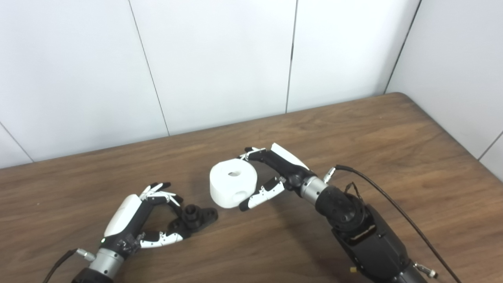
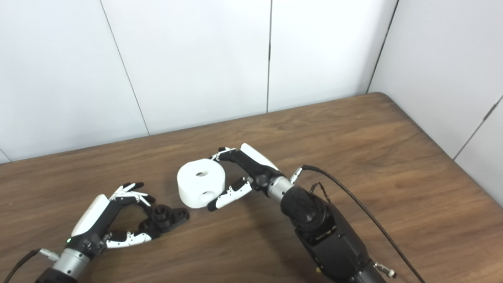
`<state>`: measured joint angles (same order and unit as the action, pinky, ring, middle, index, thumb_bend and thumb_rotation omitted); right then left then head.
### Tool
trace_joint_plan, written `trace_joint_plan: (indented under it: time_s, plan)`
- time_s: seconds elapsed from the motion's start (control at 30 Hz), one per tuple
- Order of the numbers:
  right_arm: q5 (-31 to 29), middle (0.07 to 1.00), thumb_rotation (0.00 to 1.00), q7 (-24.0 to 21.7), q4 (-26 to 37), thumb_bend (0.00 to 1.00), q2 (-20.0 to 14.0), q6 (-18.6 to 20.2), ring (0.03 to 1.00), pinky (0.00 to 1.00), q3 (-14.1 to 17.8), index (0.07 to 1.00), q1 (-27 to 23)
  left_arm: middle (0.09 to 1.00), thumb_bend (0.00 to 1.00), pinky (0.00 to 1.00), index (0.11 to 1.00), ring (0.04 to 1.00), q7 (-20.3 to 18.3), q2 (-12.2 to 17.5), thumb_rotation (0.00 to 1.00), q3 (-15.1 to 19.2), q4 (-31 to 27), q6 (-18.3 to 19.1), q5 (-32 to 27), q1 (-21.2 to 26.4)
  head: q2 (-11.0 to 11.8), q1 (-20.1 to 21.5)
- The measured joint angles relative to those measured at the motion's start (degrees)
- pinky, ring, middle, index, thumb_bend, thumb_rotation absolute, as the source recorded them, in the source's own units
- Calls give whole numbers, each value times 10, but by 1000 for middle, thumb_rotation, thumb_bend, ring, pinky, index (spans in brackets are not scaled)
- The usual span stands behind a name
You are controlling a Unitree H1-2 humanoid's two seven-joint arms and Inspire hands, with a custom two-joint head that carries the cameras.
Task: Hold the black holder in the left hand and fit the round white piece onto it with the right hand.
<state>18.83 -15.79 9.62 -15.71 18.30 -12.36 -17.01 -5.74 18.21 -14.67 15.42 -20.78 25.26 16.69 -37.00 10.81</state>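
Left hand: my left hand (image 1: pixel 147 218) sits low at the near left of the table, fingers above and thumb below curled round the near end of the black holder. I read it as a grip on the holder, though whether the holder is lifted or lying on the wood I cannot tell.

Black holder: the black holder (image 1: pixel 194 217) is a small dark part with a short round post standing up from a flat base with holes; its far end sticks out to the right of my left hand, pointing towards the white piece.

Right hand: my right hand (image 1: pixel 271 173) comes in from the right, fingers over the far top edge of the round white piece and thumb pressed on its near side. It is closed on that piece.

Round white piece: the round white piece (image 1: pixel 232 188) is a thick drum with one hole in its top face and another in its side wall. It is just right of and beyond the holder, near it but not on it; a narrow gap shows between them.

Table: brown wooden table (image 1: pixel 393 141), white wall panels (image 1: pixel 220 59) behind.

Cable: a black cable (image 1: pixel 393 204) trails from my right wrist.
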Motion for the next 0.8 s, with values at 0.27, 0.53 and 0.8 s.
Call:
trace_joint_plan:
  time_s: [0.27, 0.53, 0.8]
  plan:
    - [-2, 792, 151, -8, 0, 521, 15, -1, 970, 1000, -7, 482, -16, 715, 522, 1000, 482, 929, 7, -2, 49, -8, 7, -2, 9, 7, 1, -12]
    - [-3, 785, 152, -14, 0, 522, 26, -2, 966, 1000, -13, 482, -24, 713, 522, 1000, 482, 926, 12, -7, 50, -13, 16, -4, 15, 14, 0, -29]
    - [-3, 784, 152, -20, 0, 523, 34, -2, 964, 1000, -17, 482, -28, 714, 523, 1000, 482, 934, 16, -12, 50, -19, 16, -1, 22, 17, 2, -40]
